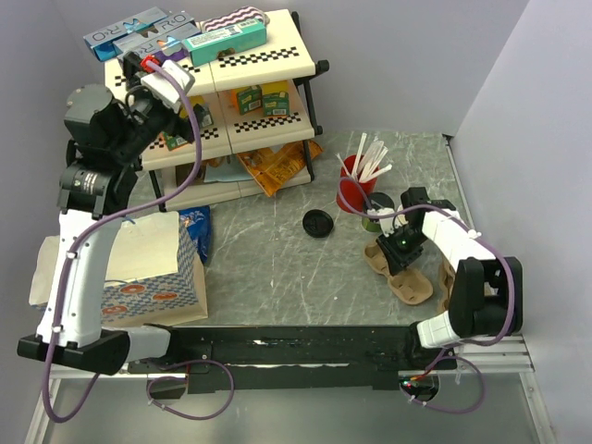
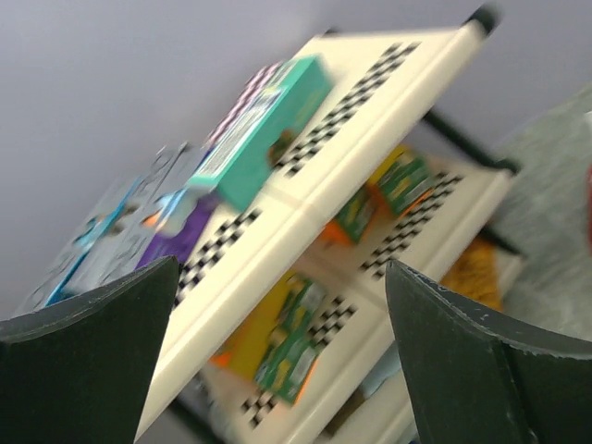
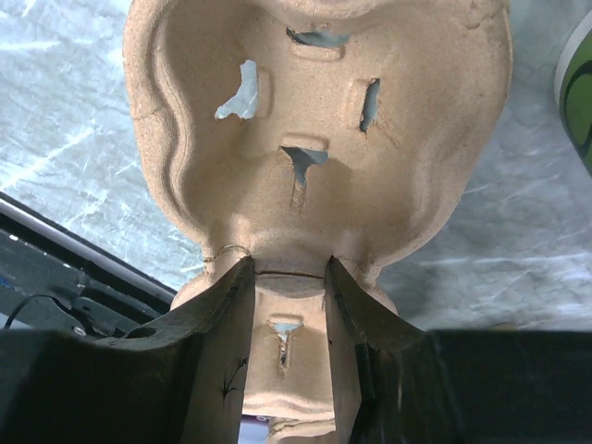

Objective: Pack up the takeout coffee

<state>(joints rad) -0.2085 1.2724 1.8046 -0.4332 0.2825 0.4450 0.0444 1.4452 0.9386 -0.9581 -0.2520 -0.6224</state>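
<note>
The overhead camera looks down from behind the arms across the whole tabletop [image 1: 277, 268]. The left wrist camera faces the far-left shelf [image 2: 277, 231]. The right wrist camera sits close over the cup carrier [image 3: 416, 139].

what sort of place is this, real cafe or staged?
Likely a staged takeout counter in a lab cell: plain walls, shelf rack of boxed goods, red cup of stirrers, pulp cup carrier.

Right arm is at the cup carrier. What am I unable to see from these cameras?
- Green cup: cut off by the right edge in the right wrist view; partly hidden behind the right gripper in the top view.
- Cup carrier: its middle is covered by the right gripper in the top view.
- Shelf boxes: blurred in the left wrist view.
- Black lid: too small in the top view to tell which side is up.
</note>
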